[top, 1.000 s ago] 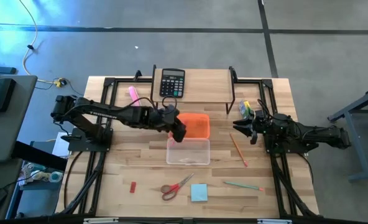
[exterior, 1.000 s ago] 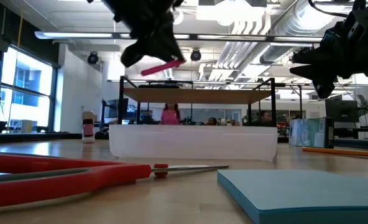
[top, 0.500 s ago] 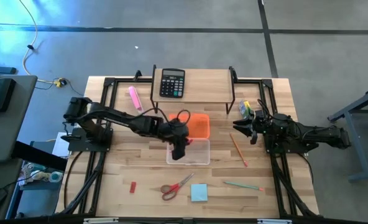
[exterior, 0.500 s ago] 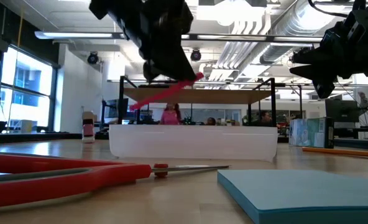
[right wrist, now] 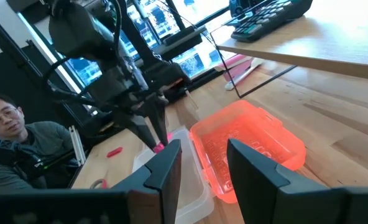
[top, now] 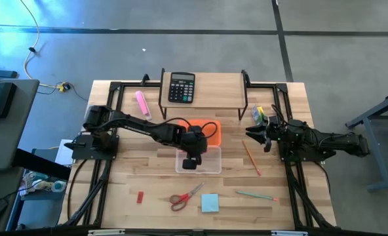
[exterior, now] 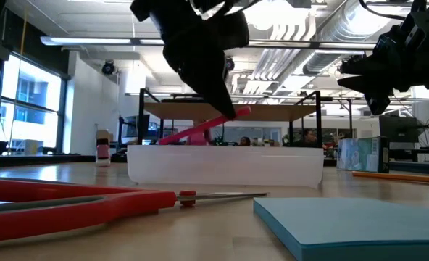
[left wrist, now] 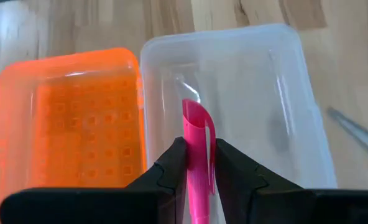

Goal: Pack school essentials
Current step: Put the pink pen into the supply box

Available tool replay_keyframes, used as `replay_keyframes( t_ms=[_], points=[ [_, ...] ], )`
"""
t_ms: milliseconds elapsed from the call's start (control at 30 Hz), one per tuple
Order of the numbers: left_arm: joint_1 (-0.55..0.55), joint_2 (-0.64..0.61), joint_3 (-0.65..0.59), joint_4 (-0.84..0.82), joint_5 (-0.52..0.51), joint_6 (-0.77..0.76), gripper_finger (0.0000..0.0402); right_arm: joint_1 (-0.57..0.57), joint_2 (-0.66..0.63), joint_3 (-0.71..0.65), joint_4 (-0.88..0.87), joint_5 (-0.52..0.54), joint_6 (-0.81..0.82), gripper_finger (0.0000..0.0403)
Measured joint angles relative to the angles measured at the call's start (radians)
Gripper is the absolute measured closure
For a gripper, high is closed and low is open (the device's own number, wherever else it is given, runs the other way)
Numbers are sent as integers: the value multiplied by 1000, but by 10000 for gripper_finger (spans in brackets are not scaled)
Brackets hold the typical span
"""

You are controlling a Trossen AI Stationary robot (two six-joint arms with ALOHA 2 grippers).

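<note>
While the left gripper [top: 190, 162] hangs over the clear plastic box [top: 210, 160] at mid frame in the high view, its fingers [left wrist: 171, 163] pinch a pink pen [left wrist: 197, 158]; pen tip points down into the box, tilted, w/ its low end at the box's rim in the low view; orange see-through lid [top: 209, 131] lies just above the box, touching it; right gripper [top: 255, 136] waits at right of frame, fingers [right wrist: 165, 168] a bit apart, holding nothing; red-handled scissors [top: 185, 196] & light-blue square sticky pad [top: 210, 203] lie at the bottom middle; tiny red eraser [top: 140, 196] at lower left; thin orange pencil [top: 250, 157] right of box; green pen [top: 255, 195] at lower right.
</note>
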Motion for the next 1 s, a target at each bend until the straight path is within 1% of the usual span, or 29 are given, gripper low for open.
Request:
replay_keyframes(
  t_ms=[133, 267, 767, 1000],
  points=[
    [0, 27, 21, -20, 21, 8, 333, 0, 0, 0, 0, 0, 0, 281],
    [0, 29, 25, -31, 23, 8, 329, 0, 0, 0, 0, 0, 0, 281],
    [37, 28, 25, -44, 23, 6, 328, 0, 0, 0, 0, 0, 0, 281],
    [36, 28, 25, -44, 24, 6, 327, 0, 0, 0, 0, 0, 0, 281]
  ],
)
